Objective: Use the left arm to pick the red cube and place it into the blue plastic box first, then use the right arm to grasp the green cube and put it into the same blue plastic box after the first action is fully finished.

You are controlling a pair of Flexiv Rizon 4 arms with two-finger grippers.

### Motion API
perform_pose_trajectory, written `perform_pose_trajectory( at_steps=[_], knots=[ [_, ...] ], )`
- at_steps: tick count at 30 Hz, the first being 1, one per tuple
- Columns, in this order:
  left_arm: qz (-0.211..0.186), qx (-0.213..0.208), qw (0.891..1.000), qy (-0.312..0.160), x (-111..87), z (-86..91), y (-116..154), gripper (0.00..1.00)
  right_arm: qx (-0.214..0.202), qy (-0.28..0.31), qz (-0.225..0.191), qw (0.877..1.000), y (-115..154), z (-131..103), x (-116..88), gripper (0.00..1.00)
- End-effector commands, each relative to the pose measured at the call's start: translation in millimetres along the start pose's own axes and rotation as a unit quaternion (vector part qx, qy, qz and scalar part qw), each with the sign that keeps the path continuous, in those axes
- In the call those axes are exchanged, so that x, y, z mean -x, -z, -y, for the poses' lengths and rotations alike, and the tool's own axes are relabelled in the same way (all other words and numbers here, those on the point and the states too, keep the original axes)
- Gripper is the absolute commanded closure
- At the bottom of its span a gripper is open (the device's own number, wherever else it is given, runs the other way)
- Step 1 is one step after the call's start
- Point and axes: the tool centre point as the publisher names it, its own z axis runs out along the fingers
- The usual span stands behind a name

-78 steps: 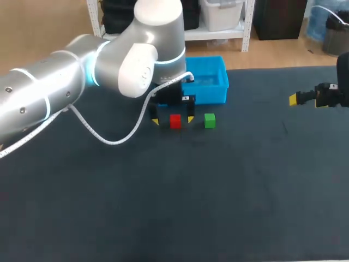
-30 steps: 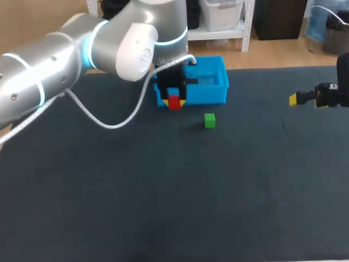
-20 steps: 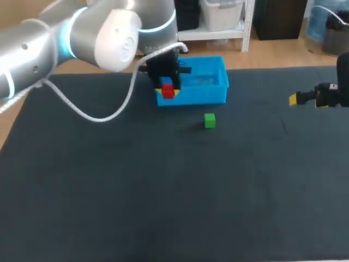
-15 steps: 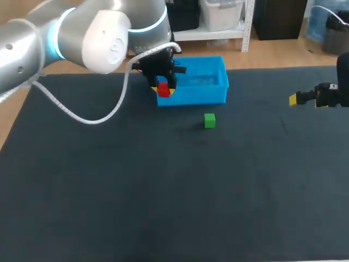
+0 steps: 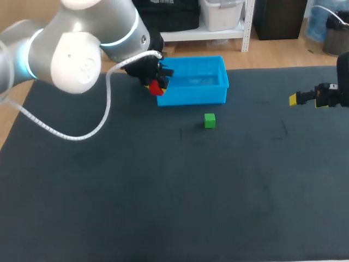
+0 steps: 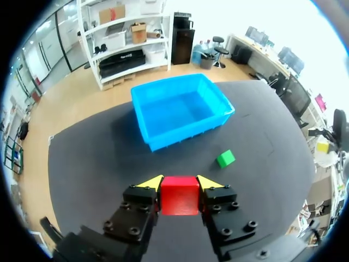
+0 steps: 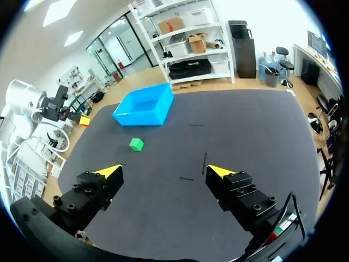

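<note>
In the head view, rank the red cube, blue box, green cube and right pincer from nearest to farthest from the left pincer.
1. red cube, held in the left pincer.
2. blue box, just beside it.
3. green cube, in front of the box.
4. right pincer, at the far right edge.

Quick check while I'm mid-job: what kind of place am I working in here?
Probably a robot test bench in a lab: a dark-covered table bearing small practice props, a blue plastic box and green cube, with the red cube held in the left gripper.
</note>
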Motion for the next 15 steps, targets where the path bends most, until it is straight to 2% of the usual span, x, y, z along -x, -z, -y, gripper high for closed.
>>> perform_pose_trajectory(
  at_steps=[1, 9, 15],
  knots=[
    [0.025, -0.015, 1.000, 0.001, -3.8, -2.8, 3, 1.00, 0.000, 0.000, -0.001, 1.000, 0, 0, 0, 0.00],
    [0.026, -0.023, 0.999, 0.007, -5.4, -2.4, 0, 1.00, 0.000, 0.000, -0.001, 1.000, 0, 0, 0, 0.00],
    [0.030, -0.035, 0.999, -0.008, 11.2, -7.2, -5, 1.00, 0.000, 0.000, -0.001, 1.000, 0, 0, 0, 0.00]
  ],
)
